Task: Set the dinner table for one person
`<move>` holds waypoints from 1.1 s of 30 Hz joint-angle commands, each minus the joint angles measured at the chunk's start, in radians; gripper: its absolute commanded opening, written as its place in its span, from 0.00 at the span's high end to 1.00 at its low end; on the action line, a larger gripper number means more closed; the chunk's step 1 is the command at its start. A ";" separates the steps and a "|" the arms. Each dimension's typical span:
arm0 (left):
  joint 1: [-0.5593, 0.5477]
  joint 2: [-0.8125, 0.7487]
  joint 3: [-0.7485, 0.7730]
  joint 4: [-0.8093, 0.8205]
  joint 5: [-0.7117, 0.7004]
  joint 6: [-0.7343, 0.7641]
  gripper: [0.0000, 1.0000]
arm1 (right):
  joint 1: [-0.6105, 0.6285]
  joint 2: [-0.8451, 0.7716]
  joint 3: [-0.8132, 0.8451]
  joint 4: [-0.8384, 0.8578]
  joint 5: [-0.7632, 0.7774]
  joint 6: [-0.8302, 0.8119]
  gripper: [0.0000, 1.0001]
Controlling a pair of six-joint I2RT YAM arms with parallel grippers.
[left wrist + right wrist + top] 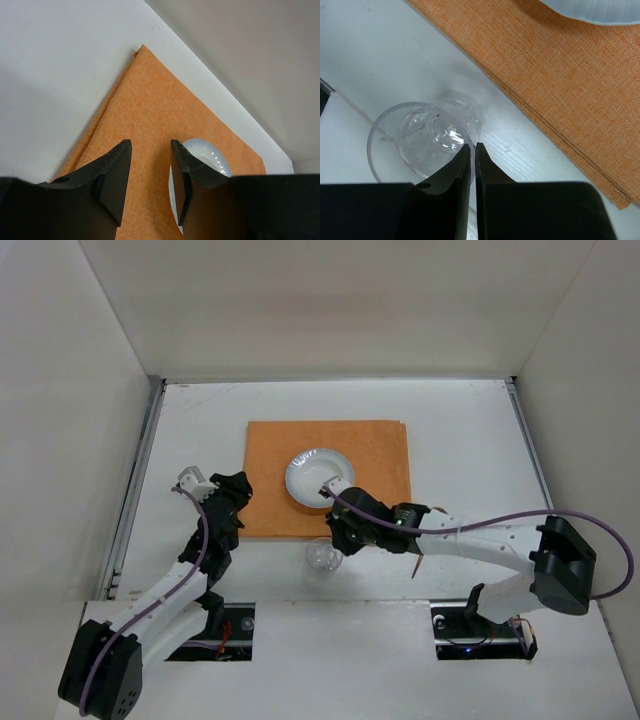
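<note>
The dinner table [460,440] is a white tabletop with an orange placemat [370,455] in the middle. A white plate [318,476] lies in the middle of the placemat. A clear glass [322,556] is upright just in front of the placemat's near edge. My right gripper [335,540] is shut on the glass's rim, one finger inside and one outside, as the right wrist view [473,146] shows on the glass [420,135]. I cannot tell whether the glass rests on the table. My left gripper [150,145] is open and empty over the placemat [150,100], left of the plate [210,155].
White walls enclose the table at the back and both sides. Metal strips run along the left edge [135,480] and the right edge [530,450]. The table's near edge lies close in front of the glass, with the arm bases beyond it.
</note>
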 commanded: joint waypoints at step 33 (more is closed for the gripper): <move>-0.019 0.187 0.019 0.119 0.046 -0.020 0.63 | -0.758 0.348 0.452 0.206 0.125 -0.046 0.87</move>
